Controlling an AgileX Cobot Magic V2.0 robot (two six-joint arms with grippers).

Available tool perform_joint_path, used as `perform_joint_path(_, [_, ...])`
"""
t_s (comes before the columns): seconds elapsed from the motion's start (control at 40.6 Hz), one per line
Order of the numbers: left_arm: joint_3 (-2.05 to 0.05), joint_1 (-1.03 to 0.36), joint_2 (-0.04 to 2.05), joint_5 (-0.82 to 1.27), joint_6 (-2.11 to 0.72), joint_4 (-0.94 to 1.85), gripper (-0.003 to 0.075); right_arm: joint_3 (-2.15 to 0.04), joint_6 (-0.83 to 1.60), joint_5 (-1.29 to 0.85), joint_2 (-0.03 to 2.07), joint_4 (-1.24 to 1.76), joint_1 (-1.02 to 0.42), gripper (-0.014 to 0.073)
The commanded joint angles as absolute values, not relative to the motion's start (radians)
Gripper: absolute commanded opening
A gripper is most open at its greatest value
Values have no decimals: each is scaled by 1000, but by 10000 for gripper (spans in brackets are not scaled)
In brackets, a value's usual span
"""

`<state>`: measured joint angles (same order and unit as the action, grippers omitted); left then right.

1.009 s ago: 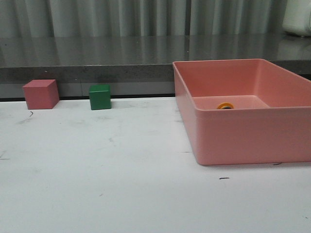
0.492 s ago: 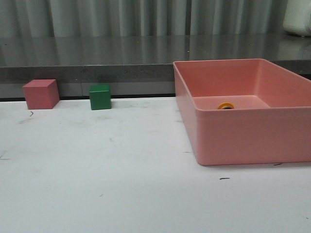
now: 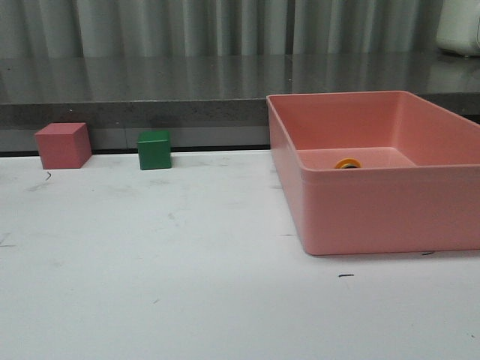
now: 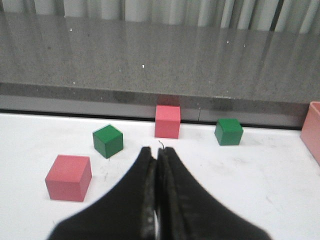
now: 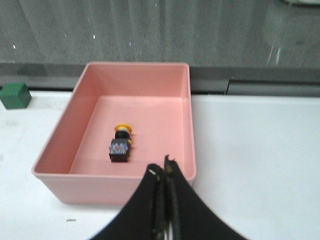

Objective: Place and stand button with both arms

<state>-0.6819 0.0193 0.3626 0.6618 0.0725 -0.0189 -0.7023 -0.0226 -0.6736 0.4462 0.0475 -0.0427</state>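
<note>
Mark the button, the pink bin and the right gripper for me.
button [image 5: 120, 145]: right wrist view, on its black body.
pink bin [image 3: 382, 210]: front view, on its near outer wall.
right gripper [image 5: 164, 172]: right wrist view, between the closed fingertips.

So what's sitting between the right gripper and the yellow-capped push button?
In the right wrist view, only the pink plastic bin's near wall and bare bin floor lie between the right gripper and the yellow-capped push button.
</note>
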Motion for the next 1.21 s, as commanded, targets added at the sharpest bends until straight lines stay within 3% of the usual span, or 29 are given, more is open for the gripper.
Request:
perform_joint_path(0.0, [-715,23,409,623,76,-7,-20,-736,-20,-628,520,42,-38,-60])
perform_joint_path(0.246, [-715,23,458,621,76,-9,-20,-736,-20,-640,626,42,-38,-60])
perform_joint_path(0.344, [-715,23,462,619,76,-22,-11,-736,-8,-643,648,42,-38,-12])
perform_joint_path(0.443, [-715,23,462,617,76,-30,93,-736,6,-639,654,42,-38,200])
perform_joint_path(0.566, [-715,23,462,608,76,-34,363,-736,6,-639,655,42,-38,549])
perform_joint_path(0.64, [-715,23,462,608,76,-34,482,-736,6,-641,655,42,-38,654])
perform_joint_path(0.714, [-715,23,464,610,76,-34,507,-736,6,-641,655,43,-38,652])
perform_joint_path(1.181, [-715,23,464,608,76,-34,439,-928,54,-736,843,116,-94,644])
